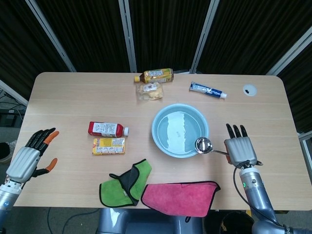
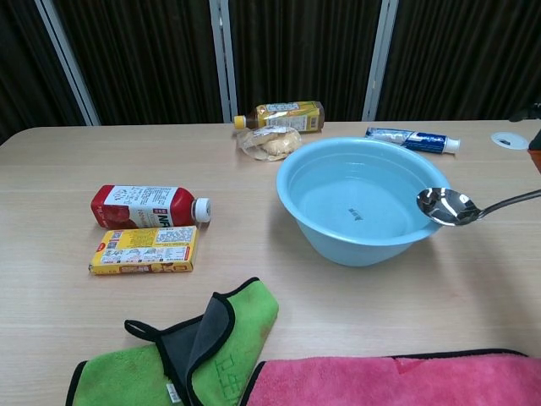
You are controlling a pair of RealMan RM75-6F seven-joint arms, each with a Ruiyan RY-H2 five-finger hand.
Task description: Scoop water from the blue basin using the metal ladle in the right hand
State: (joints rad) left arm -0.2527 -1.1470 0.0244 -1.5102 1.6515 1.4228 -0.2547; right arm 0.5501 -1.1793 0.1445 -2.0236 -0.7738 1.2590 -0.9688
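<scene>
The blue basin holds water and stands at the table's middle right. My right hand grips the handle of the metal ladle. The ladle's bowl hangs just outside the basin's near right rim, level and above the table. In the chest view my right hand's fingertips and the ladle show, its handle running off the right edge. My left hand stays at the table's near left edge with its fingers spread and nothing in it.
A red bottle and a yellow box lie left of the basin. Green cloth and pink cloth lie at the front edge. A tea bottle, a snack bag and a toothpaste tube lie behind the basin.
</scene>
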